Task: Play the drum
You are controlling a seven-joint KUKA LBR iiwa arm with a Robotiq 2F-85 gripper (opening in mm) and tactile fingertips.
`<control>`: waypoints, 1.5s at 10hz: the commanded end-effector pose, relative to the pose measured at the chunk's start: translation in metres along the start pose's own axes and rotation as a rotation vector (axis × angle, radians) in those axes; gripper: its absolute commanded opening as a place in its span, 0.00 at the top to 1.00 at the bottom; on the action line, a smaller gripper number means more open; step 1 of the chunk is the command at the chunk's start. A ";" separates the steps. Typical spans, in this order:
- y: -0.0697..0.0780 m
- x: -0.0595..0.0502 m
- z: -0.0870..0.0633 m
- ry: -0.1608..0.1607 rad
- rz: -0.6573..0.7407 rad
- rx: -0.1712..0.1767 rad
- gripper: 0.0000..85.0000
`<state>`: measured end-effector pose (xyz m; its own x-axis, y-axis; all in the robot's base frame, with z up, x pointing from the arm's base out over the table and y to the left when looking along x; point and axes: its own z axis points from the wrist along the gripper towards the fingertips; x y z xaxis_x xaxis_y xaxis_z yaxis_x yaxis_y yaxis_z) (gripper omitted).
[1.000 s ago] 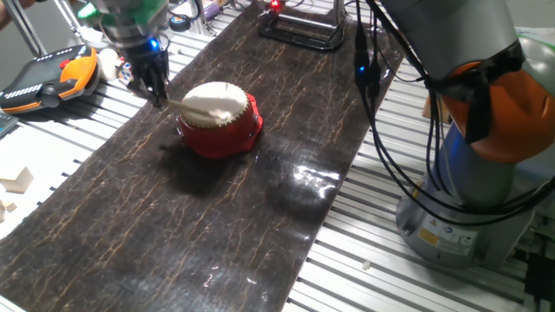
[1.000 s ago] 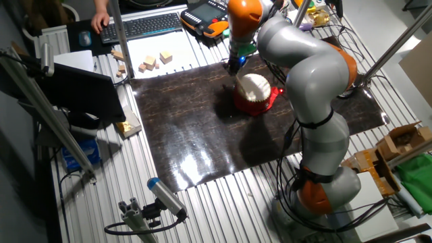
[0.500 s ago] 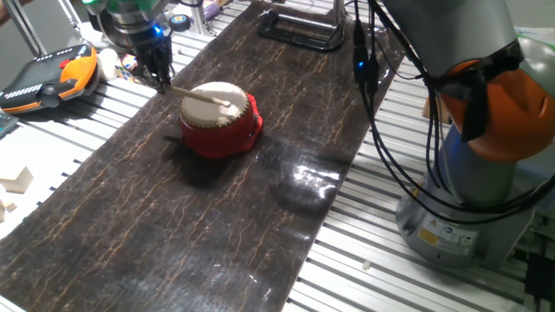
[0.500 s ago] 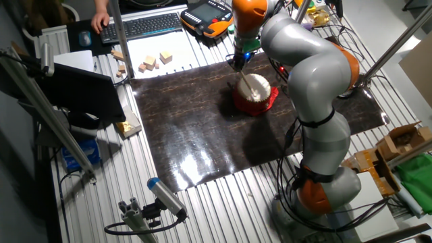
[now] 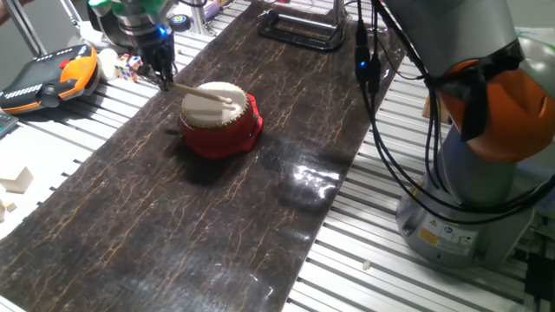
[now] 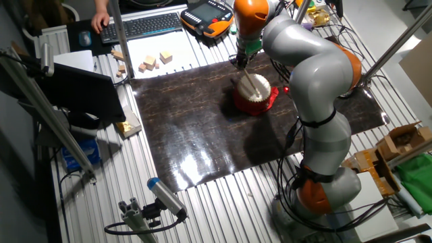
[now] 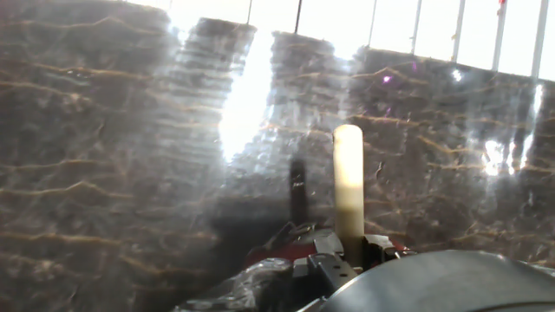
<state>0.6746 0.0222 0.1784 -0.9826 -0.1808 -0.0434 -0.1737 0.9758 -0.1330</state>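
The drum (image 5: 218,119) has a glossy red body and a cream-white skin and stands on the dark mat (image 5: 173,234). It also shows in the other fixed view (image 6: 254,96). My gripper (image 5: 163,81) is just left of the drum, shut on a thin pale wooden stick (image 5: 201,94) that reaches over the skin. The other fixed view shows the gripper (image 6: 241,63) behind the drum with the stick (image 6: 251,82) slanting across the skin. In the hand view the stick (image 7: 349,186) points up from between the fingers; the drum is not clear there.
An orange and black teach pendant (image 5: 45,78) lies left of the mat. Wooden blocks (image 5: 17,182) lie near the left edge. A black metal frame (image 5: 299,30) stands at the mat's far end. The arm's base (image 5: 468,173) and cables are at the right. A keyboard (image 6: 145,25) lies beyond the mat.
The gripper has moved a little up and towards the mat's far end. The stick has shifted slightly with the gripper and keeps about the same slant over the drum skin.
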 end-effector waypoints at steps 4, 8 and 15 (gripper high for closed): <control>-0.003 -0.003 0.009 -0.040 0.000 0.023 0.99; -0.006 -0.006 0.015 -0.036 -0.007 0.001 0.99; -0.005 -0.004 0.006 -0.023 -0.011 0.009 0.99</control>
<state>0.6802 0.0169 0.1736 -0.9786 -0.1948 -0.0664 -0.1838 0.9724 -0.1437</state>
